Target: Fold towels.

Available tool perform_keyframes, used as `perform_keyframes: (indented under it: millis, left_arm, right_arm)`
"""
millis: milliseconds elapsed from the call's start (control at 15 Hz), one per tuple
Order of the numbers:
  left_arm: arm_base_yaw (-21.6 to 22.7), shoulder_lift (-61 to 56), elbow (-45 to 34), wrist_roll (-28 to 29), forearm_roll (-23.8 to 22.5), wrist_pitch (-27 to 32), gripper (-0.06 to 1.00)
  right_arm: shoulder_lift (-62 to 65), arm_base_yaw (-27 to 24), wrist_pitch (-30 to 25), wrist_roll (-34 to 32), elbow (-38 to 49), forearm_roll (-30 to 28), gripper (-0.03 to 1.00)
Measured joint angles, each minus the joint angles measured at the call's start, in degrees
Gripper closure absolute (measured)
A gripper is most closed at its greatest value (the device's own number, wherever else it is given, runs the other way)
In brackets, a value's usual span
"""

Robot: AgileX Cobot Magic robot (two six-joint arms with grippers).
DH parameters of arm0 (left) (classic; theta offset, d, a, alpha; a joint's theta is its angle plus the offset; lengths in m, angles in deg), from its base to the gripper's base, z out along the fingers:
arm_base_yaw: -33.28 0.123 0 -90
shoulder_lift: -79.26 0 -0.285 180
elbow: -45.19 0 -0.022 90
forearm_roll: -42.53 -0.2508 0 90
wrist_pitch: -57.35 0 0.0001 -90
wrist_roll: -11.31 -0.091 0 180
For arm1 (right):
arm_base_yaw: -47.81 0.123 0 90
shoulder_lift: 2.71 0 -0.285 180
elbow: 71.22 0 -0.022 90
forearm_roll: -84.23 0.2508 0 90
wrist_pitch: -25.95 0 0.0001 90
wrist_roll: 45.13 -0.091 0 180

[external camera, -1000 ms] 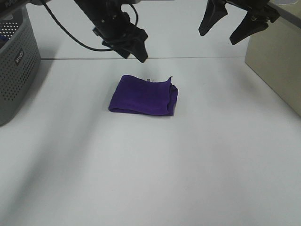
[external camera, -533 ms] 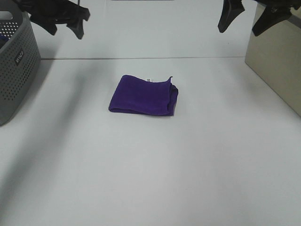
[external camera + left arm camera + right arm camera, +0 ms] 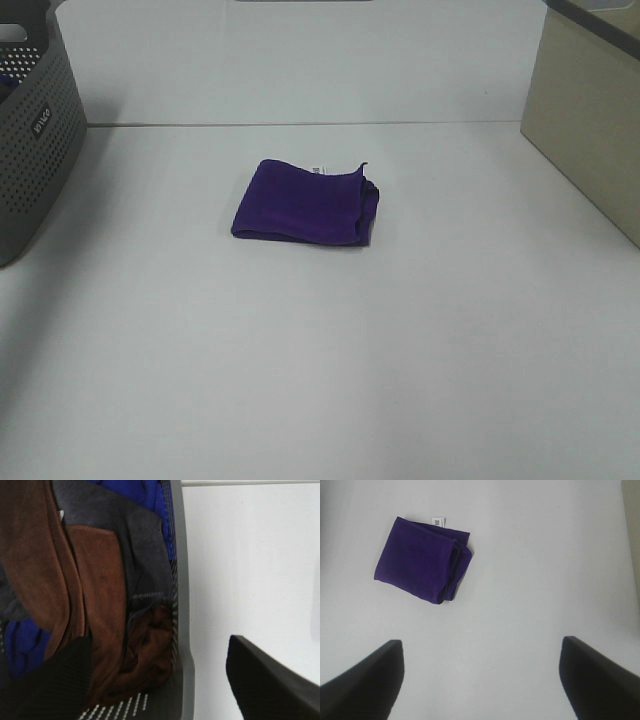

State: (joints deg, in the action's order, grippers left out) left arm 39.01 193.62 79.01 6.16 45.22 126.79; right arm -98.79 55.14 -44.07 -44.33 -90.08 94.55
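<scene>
- Towel [image 3: 305, 203] lies folded on the bench [image 3: 320, 350]; its loose right-hand layers could spring open.
- Left tool [image 3: 160, 680], open, hangs over the basket [image 3: 179, 580]: I might snag several cloths [image 3: 95, 580].
- Right tool [image 3: 480, 680] open, empty.

Folded purple towel [image 3: 305, 203] lying flat on white table [image 3: 330, 350], small white tag [image 3: 318, 170] at its far edge, grey perforated basket [image 3: 30, 140] well left of towel, beige box [image 3: 590, 120] well right

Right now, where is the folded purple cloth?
The folded deep purple towel lies on the white table near the middle of the overhead view, between the grey perforated basket and the beige box.
</scene>
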Motion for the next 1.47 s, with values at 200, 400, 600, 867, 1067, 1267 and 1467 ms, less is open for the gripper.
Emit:
perform_keyframes:
  millis: [200,400,600,867,1067,1267,1467]
  left_arm:
    - [0.1,-11.9,-11.7,-0.3,1.2,-0.1,0.25]
    - [0.1,-29.3,-27.1,-1.8,3.0,0.0,0.25]
    - [0.1,-49.7,-43.1,-1.9,3.5,0.2,0.25]
    - [0.1,-77.6,-59.1,-2.1,0.1,0.4,0.25]
    - [0.1,-90.9,-65.9,-2.1,-0.3,0.5,0.25]
    - [0.1,-99.6,-70.2,-2.1,1.0,0.5,0.25]
    - [0.0,-105.1,-73.6,-1.6,1.1,0.6,0.25]
  right_arm:
    - [12.2,0.0,0.1,-0.8,9.9,0.1,0.14]
    - [27.0,0.0,0.1,-1.3,22.6,0.6,0.14]
    - [42.3,0.0,0.1,-1.7,32.7,1.1,0.14]
    - [62.7,0.0,0.0,-1.8,41.1,0.5,0.14]
    - [73.3,0.0,0.0,-1.7,46.6,-0.2,0.14]
    - [80.8,0.0,-0.2,-0.8,50.2,-1.2,0.14]
    - [88.6,0.0,-0.2,-0.1,53.7,-3.8,0.14]
